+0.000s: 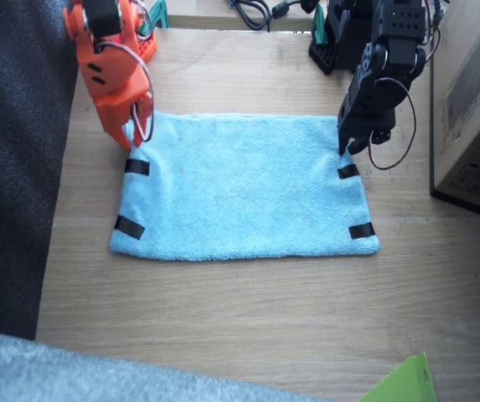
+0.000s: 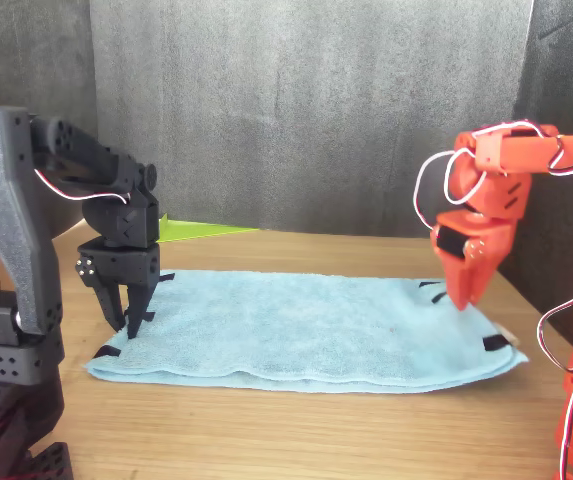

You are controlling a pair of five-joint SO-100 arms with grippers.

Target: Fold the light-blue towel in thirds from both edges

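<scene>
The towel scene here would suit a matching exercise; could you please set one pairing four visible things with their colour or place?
Things:
1. left arm
2. right arm
3. towel
4. cardboard box

Descriptions:
A. light blue, spread flat on the table
B. orange, gripper at one short side
C. brown, at the table's edge beside the black arm
D. black, gripper at the other short side

Pairs: 1-D, 2-B, 3-A, 4-C

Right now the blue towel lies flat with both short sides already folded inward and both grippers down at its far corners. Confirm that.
Not quite: in the fixed view the light-blue towel lies fully spread, neither short side folded. The right gripper and left gripper are down at its far corners.
</scene>
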